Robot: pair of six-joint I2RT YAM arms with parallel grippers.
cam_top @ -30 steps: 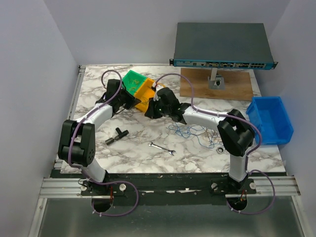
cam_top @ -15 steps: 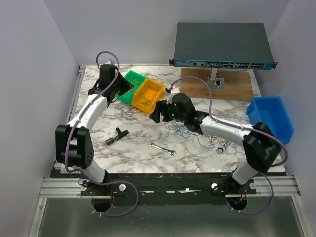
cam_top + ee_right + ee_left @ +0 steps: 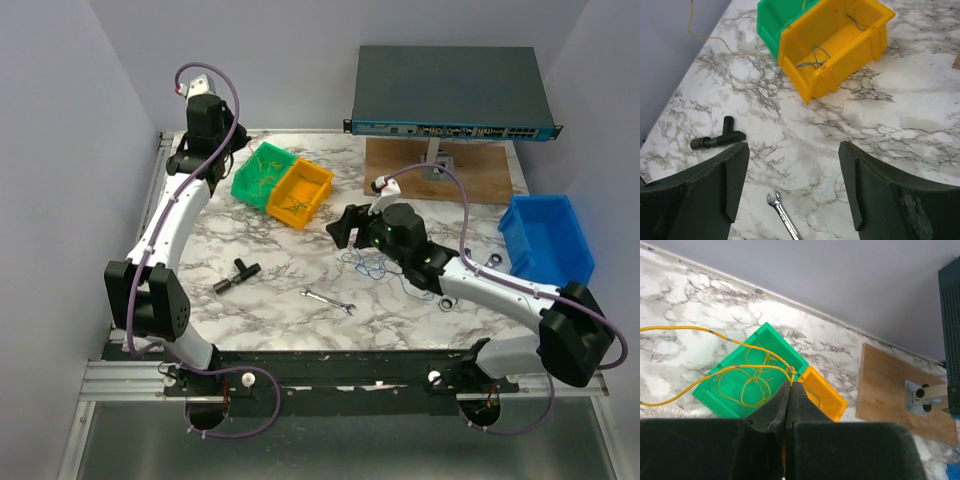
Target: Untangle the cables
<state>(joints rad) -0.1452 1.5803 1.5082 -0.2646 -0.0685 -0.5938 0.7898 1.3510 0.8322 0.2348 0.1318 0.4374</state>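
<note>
While the left gripper [image 3: 790, 385], high near the table's back-left corner, pinches a yellow cable [image 3: 747, 346] tight, the right gripper [image 3: 794, 155] hangs wide open near the blue cables [image 3: 375, 265].

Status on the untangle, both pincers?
Left pincer shut on yellow wire, held over green bin. Right pincer open, empty. Blue wires clumped on the table by its arm. Wrench nearby, not blocking.
</note>
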